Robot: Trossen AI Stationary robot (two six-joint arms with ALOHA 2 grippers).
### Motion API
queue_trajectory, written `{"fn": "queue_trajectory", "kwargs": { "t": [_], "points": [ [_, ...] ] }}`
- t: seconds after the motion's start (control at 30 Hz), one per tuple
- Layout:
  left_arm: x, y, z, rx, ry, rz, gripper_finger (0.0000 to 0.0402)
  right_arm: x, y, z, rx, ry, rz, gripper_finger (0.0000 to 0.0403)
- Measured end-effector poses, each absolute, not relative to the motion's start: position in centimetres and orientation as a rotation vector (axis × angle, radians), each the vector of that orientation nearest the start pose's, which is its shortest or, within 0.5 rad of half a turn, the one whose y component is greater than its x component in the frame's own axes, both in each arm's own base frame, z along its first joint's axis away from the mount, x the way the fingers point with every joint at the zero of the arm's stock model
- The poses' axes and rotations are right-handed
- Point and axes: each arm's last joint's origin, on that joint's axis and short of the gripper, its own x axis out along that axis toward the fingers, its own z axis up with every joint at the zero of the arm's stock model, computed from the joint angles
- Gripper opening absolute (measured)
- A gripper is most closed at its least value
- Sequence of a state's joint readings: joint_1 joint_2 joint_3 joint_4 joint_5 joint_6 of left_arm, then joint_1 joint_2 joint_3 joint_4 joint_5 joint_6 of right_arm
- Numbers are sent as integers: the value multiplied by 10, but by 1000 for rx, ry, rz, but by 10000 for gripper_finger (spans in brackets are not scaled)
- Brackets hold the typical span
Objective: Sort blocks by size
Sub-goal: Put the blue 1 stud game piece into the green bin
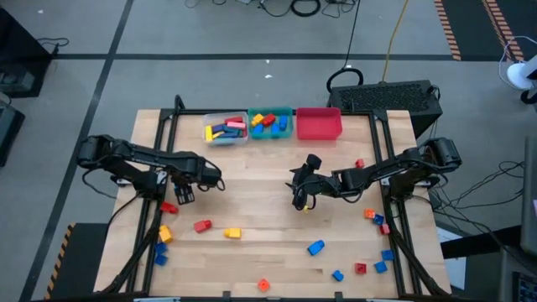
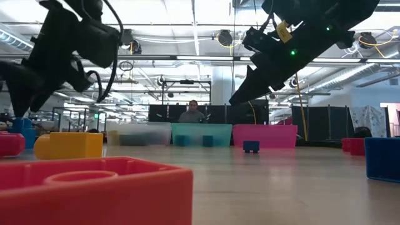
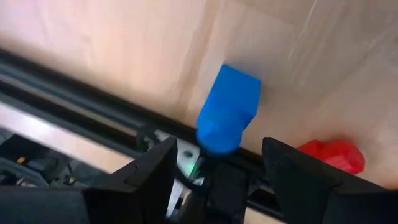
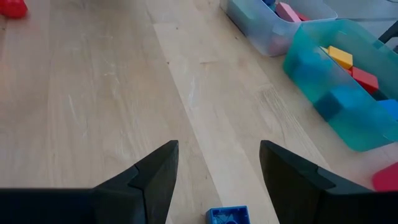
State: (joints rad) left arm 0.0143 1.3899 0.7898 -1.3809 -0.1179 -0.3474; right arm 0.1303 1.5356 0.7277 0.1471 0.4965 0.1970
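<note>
Wooden table [image 1: 268, 214], small blue block [image 4: 227, 216] seemingly just below open right pincer [image 4: 217, 177]

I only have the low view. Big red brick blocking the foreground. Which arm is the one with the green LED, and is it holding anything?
Observer: That's the right arm. From above, the right gripper is near the table's centre, open and empty.
Operator: Anything under it?
Observer: Its wrist view shows a small blue block on the wood just ahead of the open fingers, not gripped.
Operator: Left arm?
Observer: The left gripper hangs open over the left side of the table. Its wrist view shows a blue brick beyond the fingers, lying against the dark frame rail, and a red block beside it.
Operator: Bins filled?
Observer: From above, the clear bin and teal bin hold mixed blocks; the red bin looks empty.
</note>
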Motion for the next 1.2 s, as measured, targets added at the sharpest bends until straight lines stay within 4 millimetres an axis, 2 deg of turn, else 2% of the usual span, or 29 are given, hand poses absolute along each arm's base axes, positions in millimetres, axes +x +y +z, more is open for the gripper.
{"fn": "queue_trajectory", "kwargs": {
  "t": [0.27,0.77,0.97,1.2],
  "points": [
    [163,6,169,-73,1947,358,238,296,25,174,-17,594,-412,210],
    [169,7,165,-71,1872,363,237,296,25,174,-17,595,-412,210],
    [169,7,164,-69,1890,365,237,296,25,174,-17,595,-412,210],
    [169,7,147,-74,1996,370,237,296,25,174,-18,597,-412,210]
  ]
}}
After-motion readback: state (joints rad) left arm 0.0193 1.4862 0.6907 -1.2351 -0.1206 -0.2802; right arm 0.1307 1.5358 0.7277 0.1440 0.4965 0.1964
